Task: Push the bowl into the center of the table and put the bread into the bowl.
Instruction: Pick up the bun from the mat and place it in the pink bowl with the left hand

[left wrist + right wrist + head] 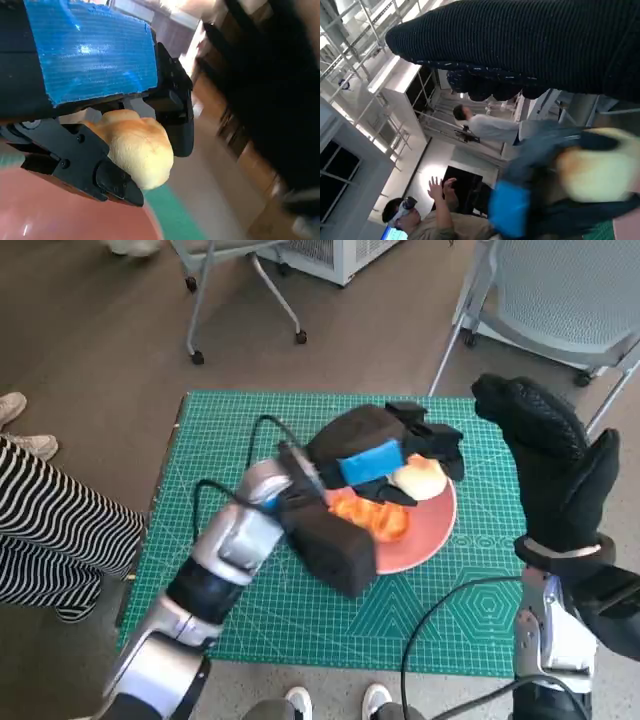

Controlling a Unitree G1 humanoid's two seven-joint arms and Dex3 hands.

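Note:
A pink bowl (425, 540) sits on the green mat, right of the table's middle. My left hand (385, 455), black with blue tape, reaches over the bowl and grips a pale round bread (420, 478) between its fingers, just above the bowl's far side. The left wrist view shows the bread (137, 145) pinched between the black fingers (105, 180) over the bowl's pink surface (75, 215). Something orange (372, 515) lies in the bowl under the hand. My gloved right hand (550, 465) is raised at the table's right edge, holding nothing. The bread (595, 172) also shows in the right wrist view.
The green cutting mat (230, 430) covers the small table. Striped legs of a person (60, 540) are close on the left, and shoes (300, 702) show at the near edge. Wheeled chairs (560, 310) stand behind. A person wearing a headset (430, 220) appears in the right wrist view.

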